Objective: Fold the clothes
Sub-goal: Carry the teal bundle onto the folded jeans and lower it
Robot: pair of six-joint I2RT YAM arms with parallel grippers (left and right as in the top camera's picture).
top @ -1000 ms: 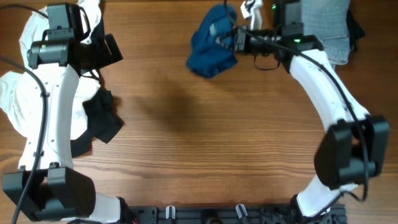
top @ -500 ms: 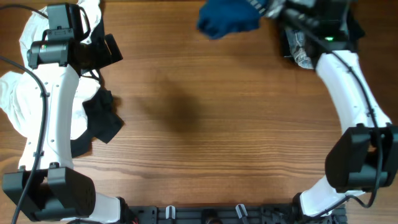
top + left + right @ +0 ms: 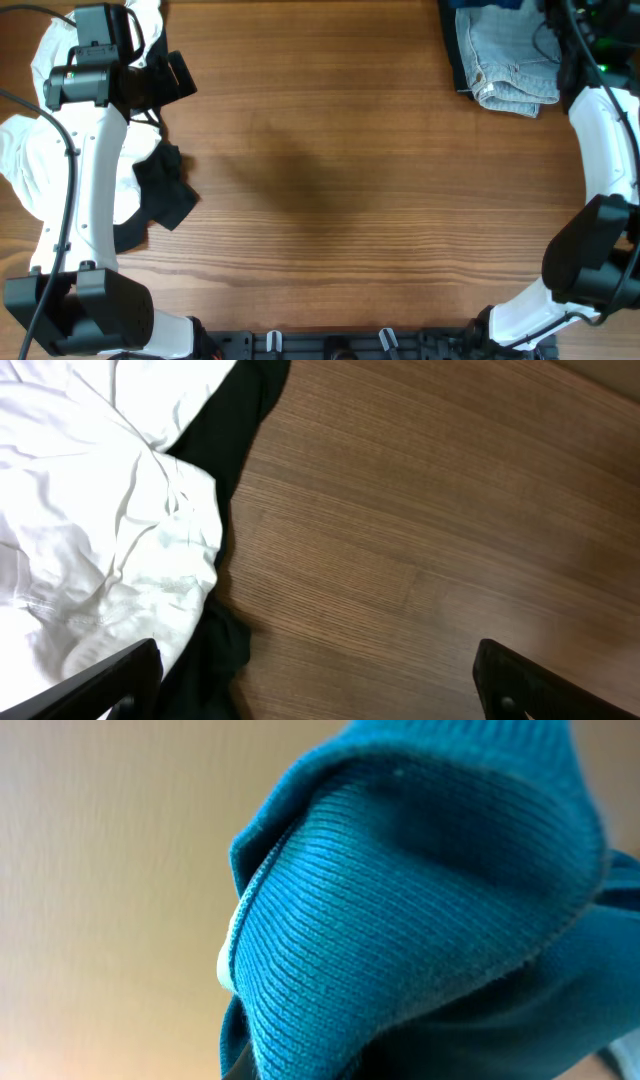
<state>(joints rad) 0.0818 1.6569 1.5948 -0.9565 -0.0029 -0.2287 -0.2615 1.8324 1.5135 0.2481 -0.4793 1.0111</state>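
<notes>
The left gripper [image 3: 318,670] hung with its jaws fully apart above the table [image 3: 420,540], holding nothing. It was beside a crumpled white garment [image 3: 90,510] that lay over a black garment [image 3: 225,430]. The right gripper was closed (fingers hidden in every view) on the blue shirt [image 3: 400,910]. The shirt's ribbed fabric was bunched against the wrist camera, with blurred wood behind it. Folded jeans [image 3: 505,65] lay at the table's far right corner.

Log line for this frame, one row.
left jaws: open, empty, by white garment, black garment | right jaws: shut on blue garment | jeans: overhead top right
</notes>
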